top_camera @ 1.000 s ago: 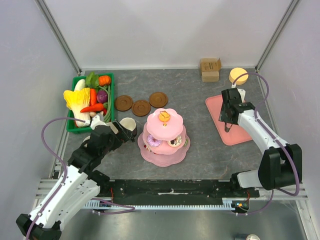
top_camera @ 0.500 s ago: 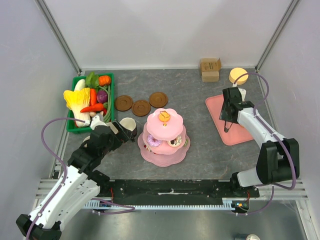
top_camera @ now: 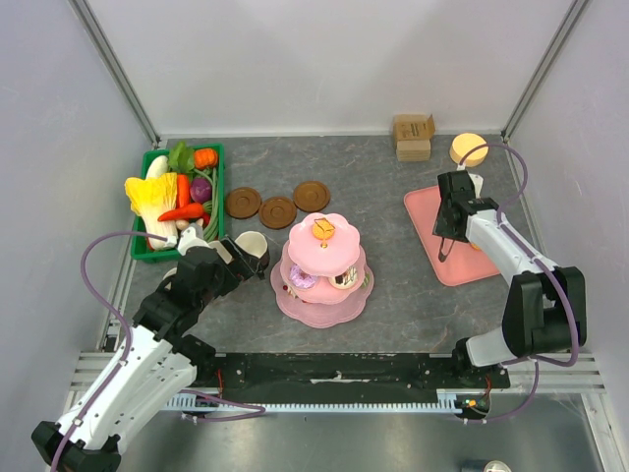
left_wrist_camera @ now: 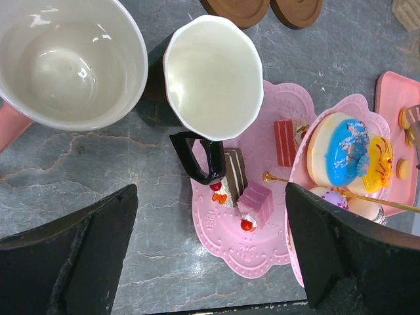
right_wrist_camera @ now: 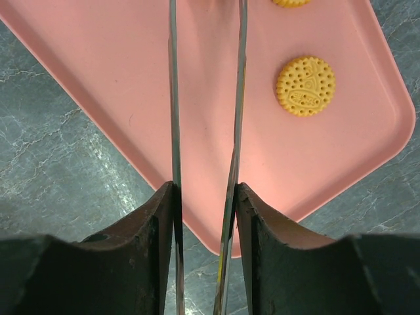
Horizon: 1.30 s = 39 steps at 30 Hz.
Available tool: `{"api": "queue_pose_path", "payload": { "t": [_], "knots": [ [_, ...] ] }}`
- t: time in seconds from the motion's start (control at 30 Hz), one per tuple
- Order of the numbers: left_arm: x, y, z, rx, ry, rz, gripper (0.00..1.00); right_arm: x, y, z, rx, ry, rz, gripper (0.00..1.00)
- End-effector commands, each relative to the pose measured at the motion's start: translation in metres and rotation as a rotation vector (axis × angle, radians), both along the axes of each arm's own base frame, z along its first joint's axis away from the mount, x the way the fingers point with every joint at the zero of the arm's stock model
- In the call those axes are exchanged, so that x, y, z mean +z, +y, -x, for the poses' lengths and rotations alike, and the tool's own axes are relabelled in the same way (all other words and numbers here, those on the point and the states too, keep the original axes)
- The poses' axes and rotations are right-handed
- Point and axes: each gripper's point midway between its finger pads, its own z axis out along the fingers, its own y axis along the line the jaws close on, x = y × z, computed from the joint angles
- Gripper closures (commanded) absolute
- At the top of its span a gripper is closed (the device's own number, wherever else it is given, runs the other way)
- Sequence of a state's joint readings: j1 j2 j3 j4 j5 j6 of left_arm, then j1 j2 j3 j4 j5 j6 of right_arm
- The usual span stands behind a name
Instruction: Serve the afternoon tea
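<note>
Right gripper [right_wrist_camera: 205, 193] clamps tongs [right_wrist_camera: 173, 98] over tray [right_wrist_camera: 98, 79]; closing off-target would likely miss the biscuit [right_wrist_camera: 305, 85]. Left gripper [left_wrist_camera: 210, 256] gapes.

Left gripper [left_wrist_camera: 210, 197] hangs wide open, one dark finger [left_wrist_camera: 72, 262] in each bottom corner. Up between them stands the dark mug [left_wrist_camera: 213, 69], white inside, its black handle reaching over the rim of the pink stand [left_wrist_camera: 262, 252]. The pink mug [left_wrist_camera: 65, 62] sits just beside it on the left. Three cake bits [left_wrist_camera: 256, 200] lie on the bottom plate, and there's a blue-iced donut [left_wrist_camera: 338, 157] on the tier above. Two saucers [left_wrist_camera: 236, 10] peek in at the top edge.
</note>
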<state>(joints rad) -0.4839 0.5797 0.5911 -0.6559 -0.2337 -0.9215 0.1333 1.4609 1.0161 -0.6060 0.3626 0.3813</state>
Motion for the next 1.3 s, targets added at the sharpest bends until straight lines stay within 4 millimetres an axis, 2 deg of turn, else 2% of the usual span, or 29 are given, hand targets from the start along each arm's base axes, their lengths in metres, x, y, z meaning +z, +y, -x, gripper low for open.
{"api": "queue_pose_path", "payload": {
  "t": [0.0,0.27,0.43,0.5,0.6,0.7,0.8,1.1,1.17,1.27],
  "knots": [
    [0.005,0.003,-0.004,-0.002,-0.036,-0.023,0.01,0.033,0.000,-0.015,-0.008,-0.112,-0.016,0.57],
    [0.008,0.002,-0.001,-0.006,-0.038,-0.010,0.01,0.064,-0.005,0.003,-0.006,-0.189,-0.008,0.64],
    [0.010,0.002,0.000,-0.008,-0.041,-0.005,0.01,0.086,-0.002,0.012,0.015,-0.248,-0.033,0.65],
    [0.011,0.002,0.001,-0.008,-0.042,-0.002,0.01,0.099,0.008,0.014,0.068,-0.283,-0.075,0.65],
    [0.013,0.002,0.002,-0.011,-0.041,0.004,0.00,0.126,0.036,0.020,0.210,-0.356,-0.187,0.65],
    [0.016,0.001,0.004,-0.017,-0.049,0.011,0.00,0.160,0.074,0.035,0.399,-0.434,-0.339,0.64],
    [0.017,0.003,0.005,-0.015,-0.047,0.004,0.01,0.189,0.102,0.056,0.556,-0.486,-0.448,0.65],
    [0.016,0.003,0.009,-0.020,-0.027,0.004,0.01,0.214,0.150,0.136,0.863,-0.432,-0.683,0.65],
    [0.018,0.004,0.009,-0.021,-0.026,-0.001,0.01,0.220,0.155,0.149,0.914,-0.434,-0.696,0.65],
    [0.017,0.008,0.010,-0.010,-0.022,-0.021,0.01,0.222,0.157,0.158,0.935,-0.435,-0.682,0.64]
  ]
}}
